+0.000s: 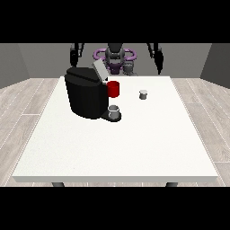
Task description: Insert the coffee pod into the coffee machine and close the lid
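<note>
Table nearest; coffee machine lid up; both hands' fingers indiscernible.

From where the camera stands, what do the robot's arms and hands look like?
Both arms are slim and black, each ending in a black hand: the hand at the view's left and the hand at the view's right. No cables or markings show. Purple rings curve around the dark grey torso.
</note>
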Available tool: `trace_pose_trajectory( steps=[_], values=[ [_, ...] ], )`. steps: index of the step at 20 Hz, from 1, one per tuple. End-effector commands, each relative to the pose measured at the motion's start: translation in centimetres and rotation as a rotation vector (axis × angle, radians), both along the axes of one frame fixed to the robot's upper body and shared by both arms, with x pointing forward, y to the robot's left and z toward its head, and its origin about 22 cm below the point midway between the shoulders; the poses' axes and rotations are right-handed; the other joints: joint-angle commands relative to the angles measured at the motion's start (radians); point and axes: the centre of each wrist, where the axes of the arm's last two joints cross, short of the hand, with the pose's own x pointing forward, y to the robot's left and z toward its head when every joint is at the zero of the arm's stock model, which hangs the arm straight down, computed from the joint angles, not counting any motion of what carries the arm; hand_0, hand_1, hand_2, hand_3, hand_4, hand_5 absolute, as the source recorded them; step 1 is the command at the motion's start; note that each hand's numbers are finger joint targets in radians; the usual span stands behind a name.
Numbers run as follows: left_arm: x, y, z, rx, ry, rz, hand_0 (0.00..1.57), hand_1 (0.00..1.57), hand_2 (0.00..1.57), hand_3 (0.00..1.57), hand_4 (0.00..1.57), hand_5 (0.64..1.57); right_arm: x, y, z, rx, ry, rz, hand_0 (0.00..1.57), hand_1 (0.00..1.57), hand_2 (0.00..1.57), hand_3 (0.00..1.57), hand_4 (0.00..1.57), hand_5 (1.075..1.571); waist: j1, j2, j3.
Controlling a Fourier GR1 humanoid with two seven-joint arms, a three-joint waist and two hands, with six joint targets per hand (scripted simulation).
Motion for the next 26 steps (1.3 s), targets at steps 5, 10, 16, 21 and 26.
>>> trace_pose_trajectory(
  steps=[5,10,16,21,26],
  values=[
    [-0.1,-1.3,1.6,0.140,-0.093,-0.222,0.00,0.00,0.00,0.00,0.00,1.571,0.5,-1.6,-1.5,0.042,0.014,-0.056,0.00,0.00,0.00,0.00,0.00,1.571,0.011,-0.013,0.0097],
    [-1.4,-1.5,-0.8,0.265,-0.142,-0.309,0.00,0.00,0.00,0.00,0.00,1.571,0.1,0.0,-0.9,-0.109,-0.044,-0.176,0.00,0.00,0.00,0.00,0.00,1.571,-0.035,-0.037,0.0086],
    [2.9,3.1,2.6,0.427,-0.105,-0.299,0.00,0.00,0.00,0.00,0.00,1.571,2.4,1.5,1.3,-0.115,-0.099,-0.157,0.00,0.00,0.00,0.00,0.00,1.571,-0.063,0.035,0.0089],
    [6.0,2.6,4.4,0.499,-0.055,-0.280,0.00,0.00,0.00,0.00,0.00,1.571,2.2,4.1,-0.9,-0.089,-0.111,-0.117,0.00,0.00,0.00,0.00,0.00,1.571,-0.093,0.090,0.0093],
    [7.8,5.1,4.9,0.631,-0.015,-0.289,0.00,0.00,0.00,0.00,0.00,1.571,4.2,3.4,1.3,-0.097,-0.127,-0.107,0.00,0.00,0.00,0.00,0.00,1.571,-0.138,0.183,0.0088]
  ],
)
